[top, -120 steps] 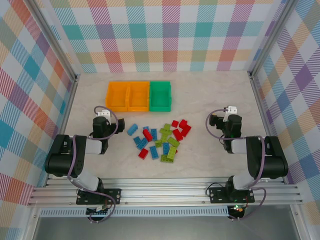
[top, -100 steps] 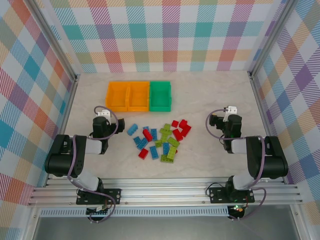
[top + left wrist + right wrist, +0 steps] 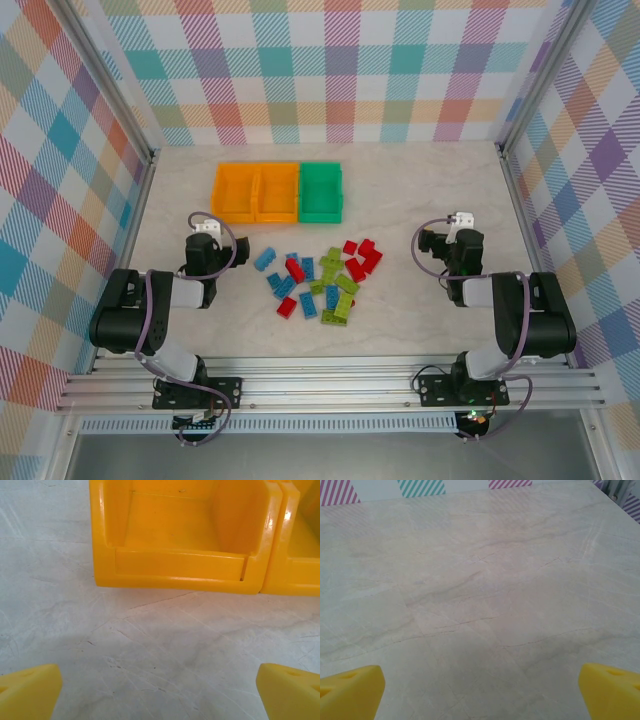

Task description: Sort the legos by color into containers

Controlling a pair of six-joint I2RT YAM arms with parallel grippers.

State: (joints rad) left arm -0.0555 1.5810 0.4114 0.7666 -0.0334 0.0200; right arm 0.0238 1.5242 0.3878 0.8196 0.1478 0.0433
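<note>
Several red, blue and lime green legos (image 3: 318, 280) lie scattered on the table's middle, between my two arms. Three joined bins stand behind them: two orange bins (image 3: 256, 192) and one green bin (image 3: 321, 191), all looking empty. My left gripper (image 3: 205, 232) rests folded left of the pile, open, its yellow fingertips (image 3: 27, 692) wide apart over bare table, facing the left orange bin (image 3: 180, 535). My right gripper (image 3: 462, 225) rests folded right of the pile, open, its yellow fingertips (image 3: 350, 690) spread over bare marble.
Checkered walls enclose the pale marble table (image 3: 420, 180) on three sides. An aluminium rail (image 3: 330, 385) runs along the near edge where both arm bases are bolted. Bare table lies right of the green bin and around both arms.
</note>
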